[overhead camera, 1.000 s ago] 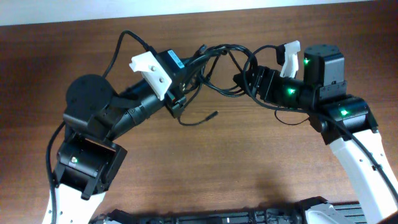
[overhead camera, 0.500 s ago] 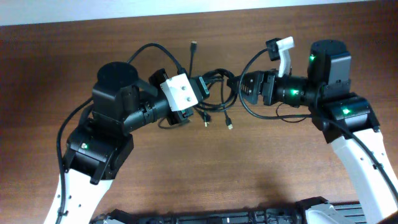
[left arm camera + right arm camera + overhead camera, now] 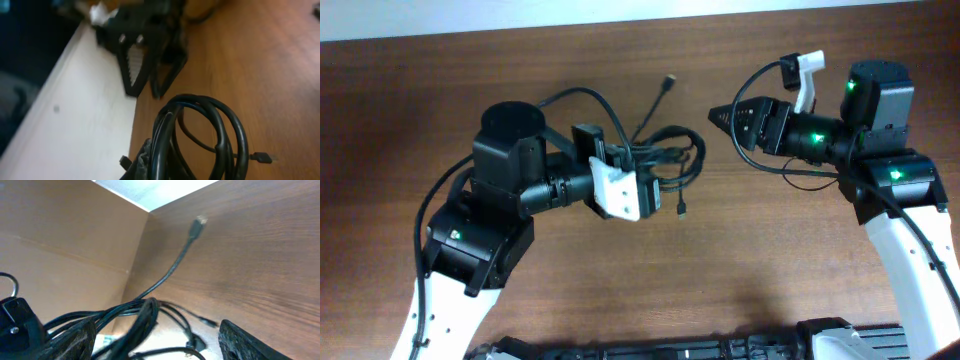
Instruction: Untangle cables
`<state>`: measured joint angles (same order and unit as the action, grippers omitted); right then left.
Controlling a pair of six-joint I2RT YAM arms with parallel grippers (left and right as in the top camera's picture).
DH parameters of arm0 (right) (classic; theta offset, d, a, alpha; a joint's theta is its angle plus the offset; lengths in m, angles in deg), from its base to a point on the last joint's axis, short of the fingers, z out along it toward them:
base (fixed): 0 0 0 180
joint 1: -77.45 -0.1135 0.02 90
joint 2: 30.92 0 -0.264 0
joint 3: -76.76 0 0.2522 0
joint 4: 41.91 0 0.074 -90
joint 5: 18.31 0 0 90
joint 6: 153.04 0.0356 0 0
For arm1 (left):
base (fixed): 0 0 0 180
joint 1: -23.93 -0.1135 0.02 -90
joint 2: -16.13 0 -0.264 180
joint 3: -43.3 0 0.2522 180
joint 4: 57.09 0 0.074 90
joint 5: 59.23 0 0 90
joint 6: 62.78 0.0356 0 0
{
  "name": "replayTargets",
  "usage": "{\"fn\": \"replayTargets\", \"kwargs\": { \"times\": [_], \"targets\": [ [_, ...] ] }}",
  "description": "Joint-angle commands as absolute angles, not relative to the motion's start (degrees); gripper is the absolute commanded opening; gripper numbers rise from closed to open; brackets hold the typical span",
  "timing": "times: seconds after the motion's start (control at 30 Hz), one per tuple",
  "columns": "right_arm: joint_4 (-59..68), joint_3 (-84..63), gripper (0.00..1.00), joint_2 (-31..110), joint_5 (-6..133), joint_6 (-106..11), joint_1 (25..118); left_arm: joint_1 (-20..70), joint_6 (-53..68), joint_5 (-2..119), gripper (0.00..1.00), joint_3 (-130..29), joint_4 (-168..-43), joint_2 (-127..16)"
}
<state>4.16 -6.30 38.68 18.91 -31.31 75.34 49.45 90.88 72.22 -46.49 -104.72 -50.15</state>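
The cables (image 3: 670, 155) are a bunch of thin black looped cords in the middle of the table. My left gripper (image 3: 642, 172) is shut on the bunch's left side. In the left wrist view the loops (image 3: 205, 135) rise from the jaws (image 3: 165, 167). One loose end (image 3: 669, 80) points toward the far edge, and a plug (image 3: 681, 209) hangs toward the near side. My right gripper (image 3: 718, 115) is open and empty, apart from the bunch on its left. The right wrist view shows the cables (image 3: 145, 312) ahead between its open fingers (image 3: 157, 332), and the loose end (image 3: 199, 221).
The brown wooden table (image 3: 770, 260) ends at a white far edge (image 3: 620, 18). Thicker black wires (image 3: 560, 100) run from the left arm's base. The right arm's own wire (image 3: 750, 85) loops beside its gripper. The right gripper's open jaws also show in the left wrist view (image 3: 145, 55).
My right gripper has drawn back to the right, away from the bunch. My left gripper has rolled over and shifted the bunch toward the near side. The loose end has swung right.
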Motion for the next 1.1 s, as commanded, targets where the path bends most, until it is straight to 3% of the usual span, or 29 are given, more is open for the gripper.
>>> {"fn": "replayTargets", "kwargs": {
  "times": [0.0,0.47,0.5,0.6,0.67,0.77,0.83,0.87,0.93,1.07],
  "targets": [
    [4.0,-6.3,0.77,38.9,11.3,-31.0,75.6,49.4,100.8,82.4,0.0,-47.9,-104.1,-50.1],
    [10.8,-6.3,0.76,38.9,8.5,-28.0,71.3,49.4,100.8,89.5,0.0,-47.9,-97.2,-53.7],
    [10.7,-6.3,0.69,38.9,8.7,-28.0,70.9,49.4,100.8,90.7,0.0,-47.9,-97.1,-54.0],
    [10.6,-6.3,0.18,38.9,11.1,-28.0,70.7,49.4,100.8,92.0,0.0,-47.9,-97.1,-54.0],
    [10.6,-6.3,0.06,38.9,12.9,-28.1,70.7,49.4,100.7,93.2,0.0,-47.9,-97.3,-54.0],
    [10.4,-6.3,0.04,38.9,15.2,-29.7,70.7,49.4,99.9,94.2,0.0,-47.9,-97.9,-54.0],
    [9.4,-6.3,0.04,38.9,16.0,-32.4,70.7,49.4,96.3,94.2,0.17,-47.9,-98.1,-54.0],
    [8.8,-6.3,0.04,38.9,16.8,-32.8,70.8,49.4,93.6,94.2,0.41,-47.9,-98.1,-54.0],
    [7.5,-6.3,0.04,38.9,19.8,-32.8,70.8,49.4,87.9,94.2,0.59,-47.9,-98.5,-54.0],
    [4.6,-6.3,0.04,38.9,26.1,-36.3,70.8,49.4,79.0,93.7,0.72,-47.9,-100.1,-52.8]
  ]
}}
